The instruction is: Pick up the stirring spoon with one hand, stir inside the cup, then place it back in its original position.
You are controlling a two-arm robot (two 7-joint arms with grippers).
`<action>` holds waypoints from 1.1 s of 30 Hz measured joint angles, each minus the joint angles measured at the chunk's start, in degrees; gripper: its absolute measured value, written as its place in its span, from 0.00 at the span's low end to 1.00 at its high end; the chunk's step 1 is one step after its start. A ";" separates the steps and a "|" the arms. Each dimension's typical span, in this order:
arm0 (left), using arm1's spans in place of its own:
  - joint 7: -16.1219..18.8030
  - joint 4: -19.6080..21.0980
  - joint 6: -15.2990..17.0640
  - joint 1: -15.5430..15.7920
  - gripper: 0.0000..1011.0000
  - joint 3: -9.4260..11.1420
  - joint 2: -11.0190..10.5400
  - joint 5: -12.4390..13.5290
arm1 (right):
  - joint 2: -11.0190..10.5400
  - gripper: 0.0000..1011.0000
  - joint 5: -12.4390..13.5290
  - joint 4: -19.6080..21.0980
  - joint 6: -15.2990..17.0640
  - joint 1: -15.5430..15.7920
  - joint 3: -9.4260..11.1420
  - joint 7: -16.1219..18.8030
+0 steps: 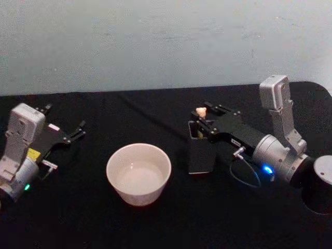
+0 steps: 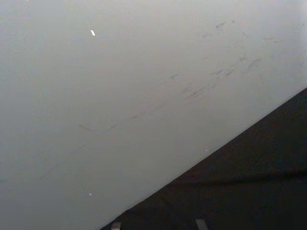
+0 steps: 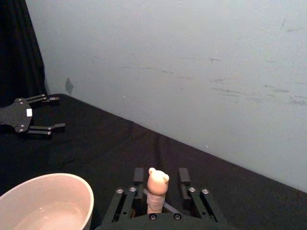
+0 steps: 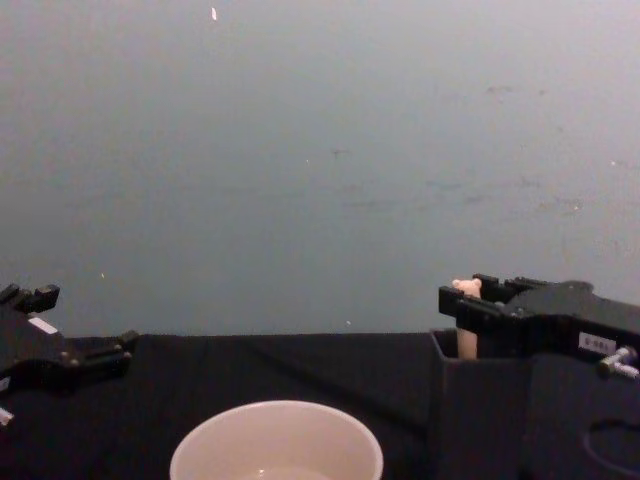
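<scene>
Counted one spoon [image 1: 201, 112], one cup [image 1: 136, 195], one holder [image 1: 201, 155], two grippers. Spoon stood in holder, right of cup. My right gripper [image 3: 161, 173] straddled the bear-head handle; right wrist view showed gaps either side, so unclamped. Left gripper [image 1: 65, 116] rested spread apart, far left.

— Where does the cup [image 1: 138, 174] sit?

— On the surface [image 1: 155, 116], before me, near the middle. Just beside it, on its right, stands the holder [image 1: 199, 155], with the stirring spoon [image 1: 201, 111] upright in it.

— And your hands?

— My right hand [image 1: 201, 115] reaches in from the right above the holder, jaws either side of the spoon's handle, clear of it. My left hand [image 1: 65, 116] is far left, well apart from the cup, jaws spread. A wall [image 1: 155, 41] stands behind the surface.
</scene>
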State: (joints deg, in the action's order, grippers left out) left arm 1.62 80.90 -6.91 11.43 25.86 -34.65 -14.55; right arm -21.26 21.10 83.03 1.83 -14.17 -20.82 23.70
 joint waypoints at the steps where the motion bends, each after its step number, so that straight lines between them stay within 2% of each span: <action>1: 0.00 0.00 0.00 0.00 0.99 0.00 0.00 0.00 | 0.00 0.45 0.00 0.00 0.00 0.00 0.00 0.00; 2: 0.00 0.00 0.00 0.00 0.99 0.00 0.00 0.00 | 0.00 0.39 0.00 0.00 0.00 0.00 0.00 0.00; 3: 0.00 0.00 0.00 0.00 0.99 0.00 0.00 0.00 | 0.00 0.39 0.00 0.00 0.00 0.00 0.00 0.00; 5: 0.00 0.00 0.00 0.00 0.99 0.00 0.00 0.00 | 0.00 0.33 0.00 0.00 0.00 0.00 0.00 0.00; 6: 0.00 0.00 0.00 0.00 0.99 0.00 0.00 0.00 | 0.00 0.27 0.00 0.00 0.00 0.00 0.00 0.00; 8: 0.00 0.00 0.00 0.00 0.99 0.00 0.00 0.00 | 0.00 0.23 0.00 0.00 0.00 0.00 0.00 0.00; 33: 0.00 0.00 0.00 0.00 0.99 0.00 0.00 0.00 | -0.23 0.21 -0.07 0.09 -0.21 0.06 0.00 0.18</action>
State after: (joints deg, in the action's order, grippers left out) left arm 1.62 80.90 -6.91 11.43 25.86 -34.65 -14.55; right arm -21.49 21.03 83.13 1.62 -14.11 -20.82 23.88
